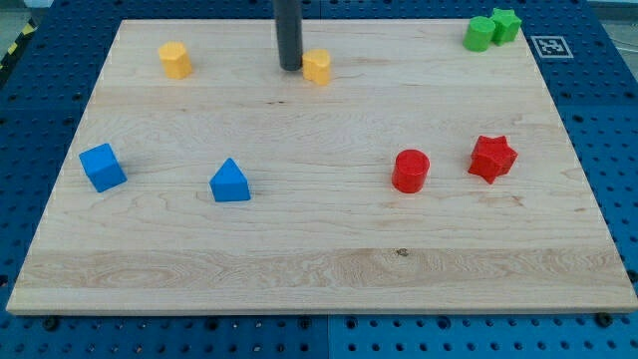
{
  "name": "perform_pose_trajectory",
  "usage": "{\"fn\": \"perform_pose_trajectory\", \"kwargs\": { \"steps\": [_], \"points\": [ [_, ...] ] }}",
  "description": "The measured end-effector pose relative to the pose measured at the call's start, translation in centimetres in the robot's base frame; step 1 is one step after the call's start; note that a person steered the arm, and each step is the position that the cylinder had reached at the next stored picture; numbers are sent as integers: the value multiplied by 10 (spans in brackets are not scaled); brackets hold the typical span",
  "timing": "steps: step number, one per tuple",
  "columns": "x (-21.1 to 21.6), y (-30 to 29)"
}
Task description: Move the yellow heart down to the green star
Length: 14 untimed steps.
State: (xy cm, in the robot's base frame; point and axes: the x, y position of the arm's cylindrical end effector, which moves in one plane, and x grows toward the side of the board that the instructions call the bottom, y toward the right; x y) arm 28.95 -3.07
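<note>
The yellow heart lies near the view's top, a little left of the middle. My tip stands just to its left, touching it or nearly so. The green star sits at the board's top right corner, touching a green rounded block on its left. The star is far to the right of the heart and slightly higher in the view.
A second yellow block lies at the top left. A blue cube and a blue pointed block lie at the left. A red cylinder and a red star lie at the right.
</note>
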Motion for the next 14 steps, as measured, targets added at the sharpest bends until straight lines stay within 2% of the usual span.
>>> {"fn": "perform_pose_trajectory", "kwargs": {
  "steps": [1, 3, 5, 11, 13, 14],
  "points": [
    [0, 24],
    [33, 23],
    [44, 46],
    [12, 60],
    [12, 122],
    [11, 133]
  ]
}}
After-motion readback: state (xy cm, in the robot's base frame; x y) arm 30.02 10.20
